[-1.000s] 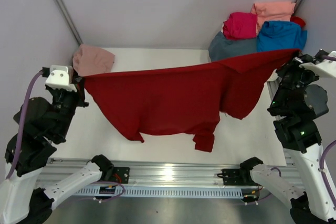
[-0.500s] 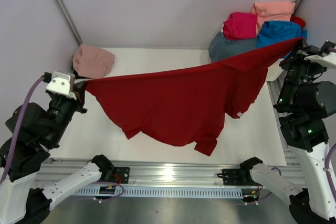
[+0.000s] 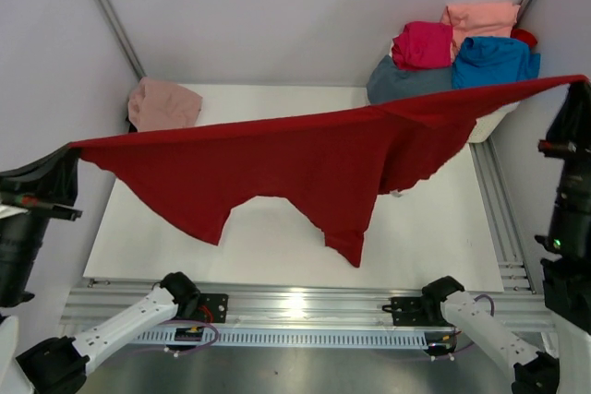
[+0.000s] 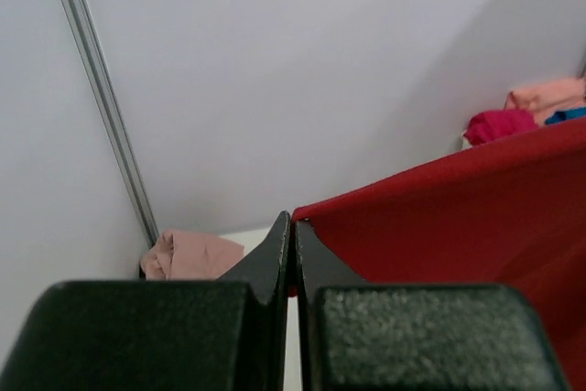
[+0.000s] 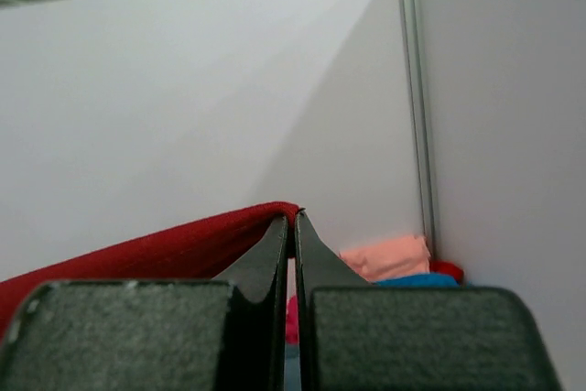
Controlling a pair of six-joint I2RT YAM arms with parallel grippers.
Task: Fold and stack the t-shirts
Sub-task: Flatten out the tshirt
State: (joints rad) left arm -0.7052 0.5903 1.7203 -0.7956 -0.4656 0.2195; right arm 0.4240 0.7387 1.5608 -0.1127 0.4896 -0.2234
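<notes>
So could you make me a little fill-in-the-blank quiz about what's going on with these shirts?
The stretched t-shirt is dark ___. The left gripper and right gripper are each ___ on it. The dusty pink t-shirt lies in the far ___ corner of the table.
Missing words: red; shut; left.

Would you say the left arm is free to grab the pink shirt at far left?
Probably not: the left gripper is shut on the dark red t-shirt, stretched to the right gripper; reaching the pink t-shirt needs a release first.
</notes>
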